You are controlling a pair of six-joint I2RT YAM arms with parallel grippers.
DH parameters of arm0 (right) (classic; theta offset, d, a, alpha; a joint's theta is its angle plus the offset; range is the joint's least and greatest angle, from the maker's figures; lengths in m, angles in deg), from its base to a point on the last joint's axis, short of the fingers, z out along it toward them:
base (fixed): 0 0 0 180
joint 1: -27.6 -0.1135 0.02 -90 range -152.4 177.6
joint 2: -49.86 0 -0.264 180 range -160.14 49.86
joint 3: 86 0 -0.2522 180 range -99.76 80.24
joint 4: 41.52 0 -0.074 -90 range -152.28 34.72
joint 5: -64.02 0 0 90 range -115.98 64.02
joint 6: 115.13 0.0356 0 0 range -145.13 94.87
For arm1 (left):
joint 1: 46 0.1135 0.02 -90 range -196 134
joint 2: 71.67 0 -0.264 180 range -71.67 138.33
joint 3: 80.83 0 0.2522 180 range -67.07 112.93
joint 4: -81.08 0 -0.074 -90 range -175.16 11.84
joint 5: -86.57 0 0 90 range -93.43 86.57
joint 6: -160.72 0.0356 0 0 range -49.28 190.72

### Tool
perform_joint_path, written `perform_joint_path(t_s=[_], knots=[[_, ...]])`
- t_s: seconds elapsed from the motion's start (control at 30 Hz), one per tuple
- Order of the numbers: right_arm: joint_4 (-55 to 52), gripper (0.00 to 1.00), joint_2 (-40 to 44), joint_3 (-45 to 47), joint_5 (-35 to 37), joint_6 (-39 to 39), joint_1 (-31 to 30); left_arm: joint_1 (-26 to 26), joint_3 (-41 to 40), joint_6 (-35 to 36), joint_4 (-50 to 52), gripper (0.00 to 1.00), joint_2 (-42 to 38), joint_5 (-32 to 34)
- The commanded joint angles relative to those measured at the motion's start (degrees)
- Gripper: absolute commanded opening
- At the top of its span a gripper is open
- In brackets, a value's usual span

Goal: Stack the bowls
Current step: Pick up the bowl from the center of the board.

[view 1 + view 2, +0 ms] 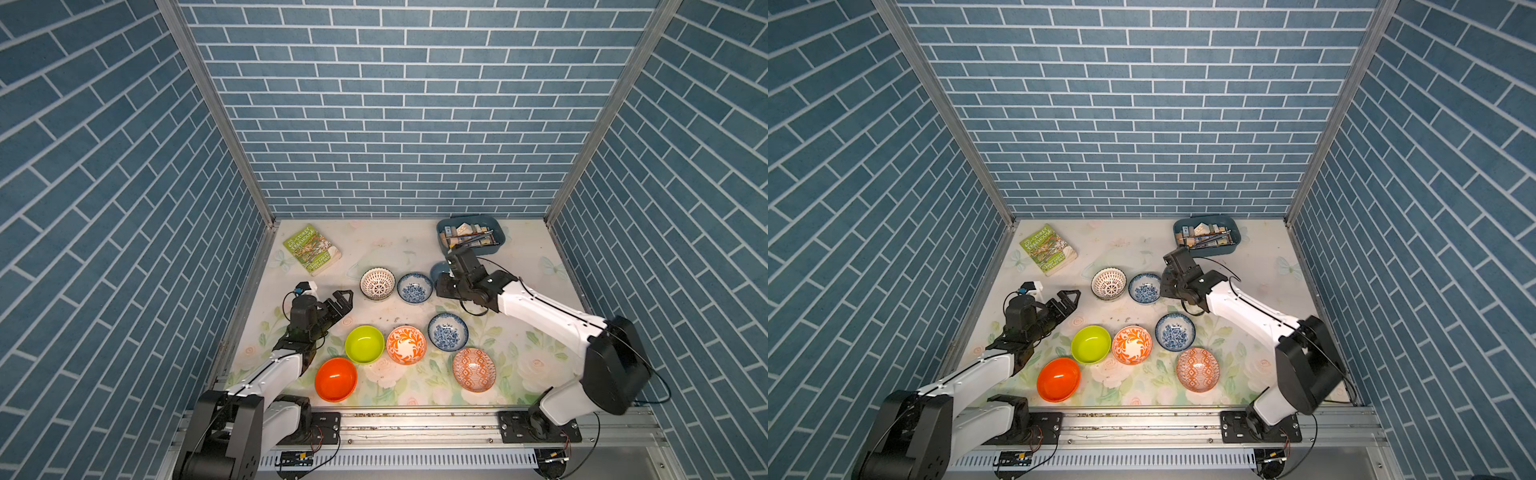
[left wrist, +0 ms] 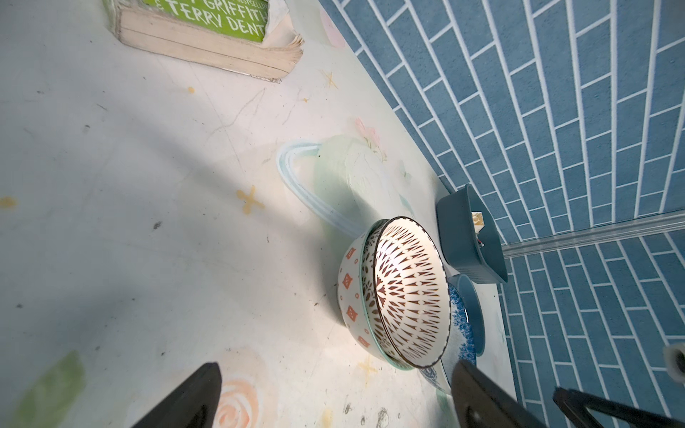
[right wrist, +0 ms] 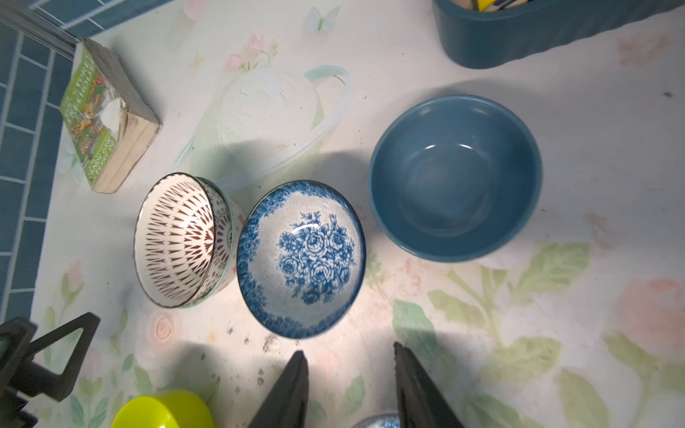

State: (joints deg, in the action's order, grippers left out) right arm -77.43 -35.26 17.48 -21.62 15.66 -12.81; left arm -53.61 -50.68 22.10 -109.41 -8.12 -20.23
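Note:
A white lattice bowl (image 1: 377,283) (image 2: 407,296) sits nested in an orange-motif bowl (image 2: 352,296). Beside it lies a blue-floral bowl (image 1: 414,288) (image 3: 301,259), then a plain blue bowl (image 3: 456,178). Nearer the front are a lime bowl (image 1: 364,344), an orange-white floral bowl (image 1: 406,345), another blue-floral bowl (image 1: 448,331), a plain orange bowl (image 1: 336,379) and an orange-patterned bowl (image 1: 473,370). My left gripper (image 1: 343,299) (image 2: 335,370) is open, left of the lattice bowl. My right gripper (image 3: 349,352) hovers open and empty, near the first blue-floral bowl.
A green paperback book (image 1: 312,250) lies at the back left. A blue tray (image 1: 498,237) of pencils and blocks stands at the back right, just behind the right wrist. Blue brick walls close off three sides, and a metal rail (image 1: 415,419) runs along the front.

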Motion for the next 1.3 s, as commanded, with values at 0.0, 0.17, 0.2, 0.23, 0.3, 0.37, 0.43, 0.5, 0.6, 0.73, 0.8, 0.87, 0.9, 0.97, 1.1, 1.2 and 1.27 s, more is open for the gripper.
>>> perform_joint_path(t_s=[0.0, 0.17, 0.2, 0.23, 0.3, 0.37, 0.43, 0.5, 0.6, 0.73, 0.8, 0.87, 0.9, 0.97, 1.1, 1.2, 1.27], knots=[[-3.83, 0.44, 4.43, 5.39, 1.65, 1.57, -0.03, 0.41, 1.32, 0.93, 0.46, 1.00, 0.15, -0.34], [-3.70, 0.46, 10.88, 14.19, 0.31, 1.55, 0.06, 0.41, 1.59, 1.14, 0.37, 1.00, 0.98, -0.81], [-3.49, 0.46, 11.66, 15.25, 0.08, 1.64, 0.02, 0.41, 1.52, 1.05, 0.19, 1.00, 1.03, -0.76], [-3.39, 0.46, 12.25, 16.21, -0.04, 1.73, 0.03, 0.41, 1.46, 0.95, 0.05, 1.00, 1.16, -0.78], [-3.11, 0.46, 12.81, 17.79, -0.41, 1.91, 0.06, 0.41, 1.37, 0.73, -0.51, 1.00, 1.57, -0.78], [-2.60, 0.46, 12.67, 19.23, -1.22, 1.94, 0.07, 0.41, 1.63, 0.64, -0.79, 1.00, 2.26, -0.78], [-2.19, 0.45, 12.04, 20.14, -1.77, 1.88, 0.06, 0.41, 1.76, 0.63, -1.03, 1.00, 2.91, -0.77], [-2.00, 0.45, 11.51, 20.83, -1.85, 1.77, 0.01, 0.41, 1.72, 0.53, -1.82, 1.00, 3.46, -0.65], [-0.98, 0.44, 11.62, 22.39, -2.08, 1.91, 0.06, 0.41, 2.15, 0.50, -1.97, 1.00, 4.65, -0.78], [0.30, 0.41, 11.18, 24.22, -2.65, 2.01, 0.06, 0.41, 2.20, 0.75, -1.86, 1.00, 4.48, -0.81], [1.15, 0.39, 10.91, 24.90, -3.03, 2.20, 0.04, 0.41, 2.17, 0.72, -1.94, 1.00, 4.46, -0.66], [2.23, 0.37, 10.77, 25.54, -3.75, 2.44, 0.05, 0.41, 2.29, 0.75, -2.03, 1.00, 4.79, -0.78], [2.51, 0.36, 10.65, 25.53, -4.06, 2.52, 0.01, 0.41, 2.33, 0.76, -2.03, 1.00, 4.82, -0.78], [2.58, 0.33, 10.38, 25.44, -4.24, 2.56, 0.05, 0.41, 2.38, 0.76, -2.14, 1.00, 4.92, -0.77], [2.40, 0.24, 9.80, 24.86, -4.15, 2.56, 0.05, 0.41, 2.28, 0.74, -2.12, 1.00, 4.83, -0.69], [1.51, 0.13, 9.36, 24.29, -3.57, 2.58, 0.06, 0.37, 2.18, 0.64, -2.12, 1.00, 4.74, -0.58], [1.22, 0.06, 9.43, 24.12, -3.24, 2.58, 0.03, 0.41, 2.23, 0.64, -2.12, 1.00, 4.66, -0.63]])
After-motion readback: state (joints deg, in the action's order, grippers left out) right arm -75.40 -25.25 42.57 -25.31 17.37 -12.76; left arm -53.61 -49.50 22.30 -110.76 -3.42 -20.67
